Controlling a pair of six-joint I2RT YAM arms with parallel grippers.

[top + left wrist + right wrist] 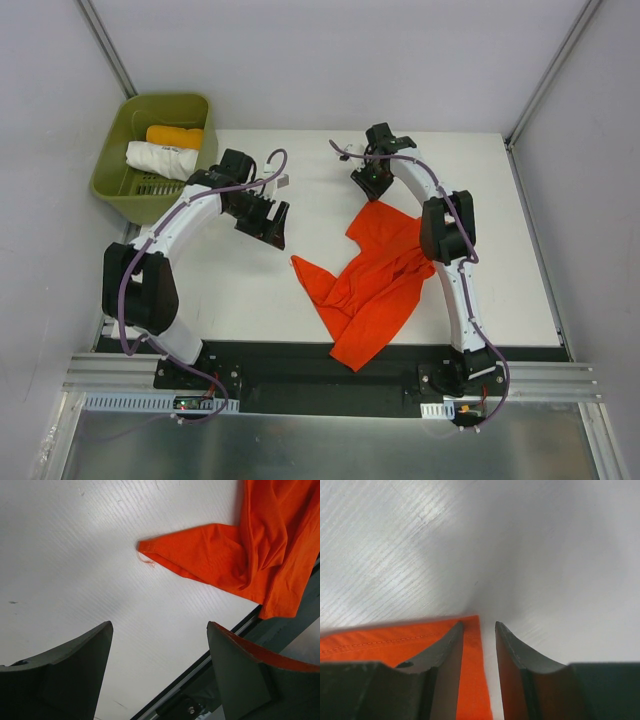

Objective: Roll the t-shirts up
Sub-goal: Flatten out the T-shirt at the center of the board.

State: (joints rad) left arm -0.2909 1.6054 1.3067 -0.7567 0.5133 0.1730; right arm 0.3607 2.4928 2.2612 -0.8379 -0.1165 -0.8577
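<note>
T-shirt (375, 285): thin, soft, light, crumpled mid-right on the table (250, 300), near end drooping over the edge. It'll bunch, so grab hem corners, not the middle. My right pincer (479, 626) is narrowed around the far corner hem; can't tell if it bites. Left pincer (159, 630) spread wide, empty, left of the cloth.

White, flat rectangular worktop (300, 200), surface finely ridged. One item lies directly on it: a bright red-orange t-shirt of thin cloth (375, 285), crumpled, right of centre. One corner points left. Its near end overhangs the black strip (280, 352) along the worktop's near edge. Olive-green plastic basket (108, 170) at the far-left corner; support not determinable.
</note>
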